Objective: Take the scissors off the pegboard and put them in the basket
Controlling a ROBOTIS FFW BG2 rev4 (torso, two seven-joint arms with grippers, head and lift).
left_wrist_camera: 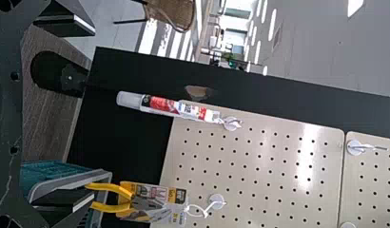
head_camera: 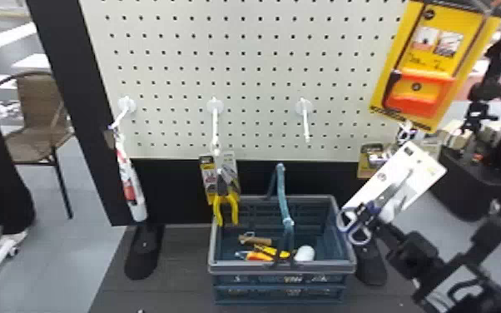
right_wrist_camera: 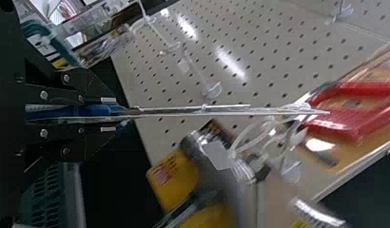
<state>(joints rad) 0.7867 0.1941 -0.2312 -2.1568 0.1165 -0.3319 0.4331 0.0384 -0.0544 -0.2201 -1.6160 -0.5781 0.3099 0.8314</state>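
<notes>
With the left gripper (left_wrist_camera: 92, 115) open and empty, the right gripper (right_wrist_camera: 118, 115), pinched tight on the scissors (head_camera: 390, 193), apparently had them off the pegboard (head_camera: 254, 60) and next needed to move left over the basket (head_camera: 312, 268) and release.

Brown wicker chair (head_camera: 37, 112) on grey floor (head_camera: 83, 245).

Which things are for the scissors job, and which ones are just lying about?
For the job:
scissors, on their card, held in the right pincer
basket, where they should go
pegboard, behind the basket

Just about:
yellow-handled pliers, hanging up
red and white tube, hanging up
brown chair
small tools in the basket
</notes>
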